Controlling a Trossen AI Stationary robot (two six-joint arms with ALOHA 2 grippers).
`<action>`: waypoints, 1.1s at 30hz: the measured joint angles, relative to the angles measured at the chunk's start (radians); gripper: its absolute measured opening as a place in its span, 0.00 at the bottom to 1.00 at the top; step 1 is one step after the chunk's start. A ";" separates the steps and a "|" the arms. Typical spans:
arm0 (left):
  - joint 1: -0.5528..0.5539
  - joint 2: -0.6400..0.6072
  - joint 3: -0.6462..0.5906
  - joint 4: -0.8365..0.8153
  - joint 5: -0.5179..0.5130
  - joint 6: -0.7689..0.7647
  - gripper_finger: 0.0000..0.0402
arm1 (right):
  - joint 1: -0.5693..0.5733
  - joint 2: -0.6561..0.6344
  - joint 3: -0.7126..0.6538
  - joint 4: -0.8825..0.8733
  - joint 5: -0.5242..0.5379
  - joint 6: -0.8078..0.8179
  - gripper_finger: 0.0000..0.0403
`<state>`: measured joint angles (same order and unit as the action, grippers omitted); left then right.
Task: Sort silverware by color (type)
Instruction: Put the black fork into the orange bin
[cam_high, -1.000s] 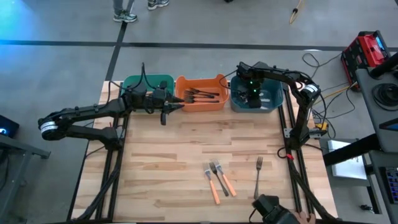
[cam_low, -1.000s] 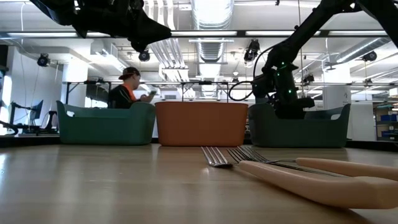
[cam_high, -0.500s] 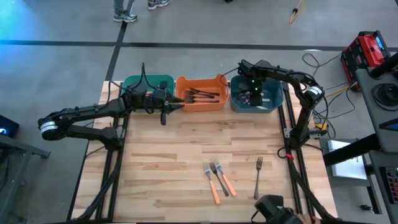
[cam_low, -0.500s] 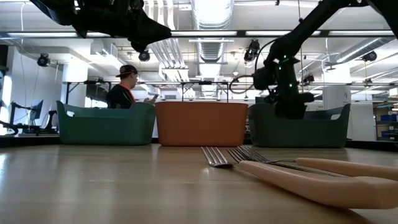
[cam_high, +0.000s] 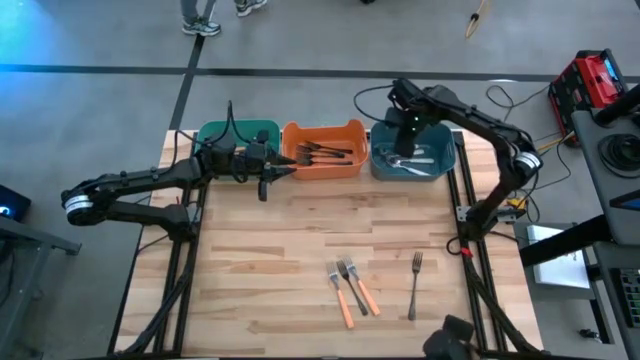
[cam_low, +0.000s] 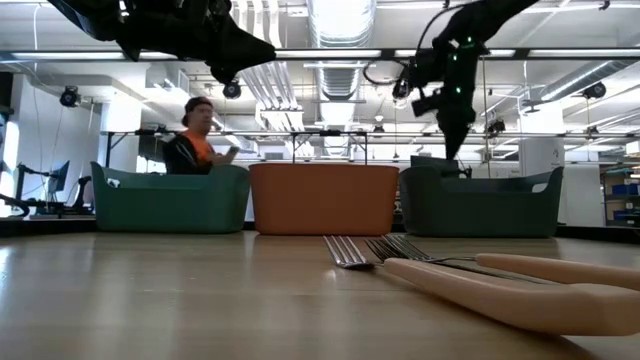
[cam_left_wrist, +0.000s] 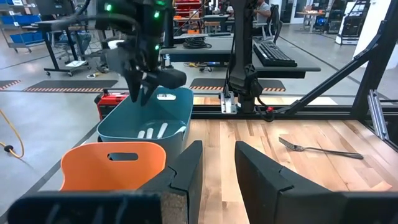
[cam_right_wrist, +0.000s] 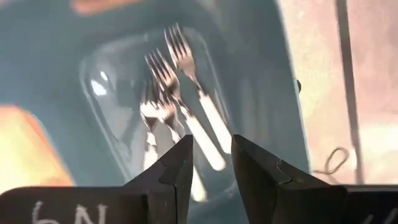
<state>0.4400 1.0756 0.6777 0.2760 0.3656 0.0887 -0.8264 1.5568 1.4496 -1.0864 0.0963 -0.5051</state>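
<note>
White-handled forks (cam_right_wrist: 186, 118), metal tines, in blue bin (cam_high: 440, 160)

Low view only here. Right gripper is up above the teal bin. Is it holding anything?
Observer: No. The right gripper is open and empty, above the teal bin.
Operator: What's in that bin?
Observer: Several white-handled forks, lying on its floor.
Operator: Left arm?
Observer: The left gripper is open and empty, at the front edge where the green bin meets the orange bin.
</note>
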 joint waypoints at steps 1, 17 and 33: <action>0.000 0.000 0.000 0.000 0.000 0.000 0.19 | 0.015 -0.006 0.006 0.000 0.000 0.047 0.25; 0.000 0.000 0.000 -0.002 0.000 -0.020 0.19 | 0.287 -0.025 0.079 0.007 0.000 0.661 0.20; 0.000 0.000 0.000 -0.001 0.000 -0.029 0.19 | 0.450 -0.018 0.080 0.007 -0.092 0.941 0.26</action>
<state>0.4400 1.0756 0.6777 0.2748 0.3656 0.0601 -0.3768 1.5391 1.5299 -1.0794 0.0041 0.4357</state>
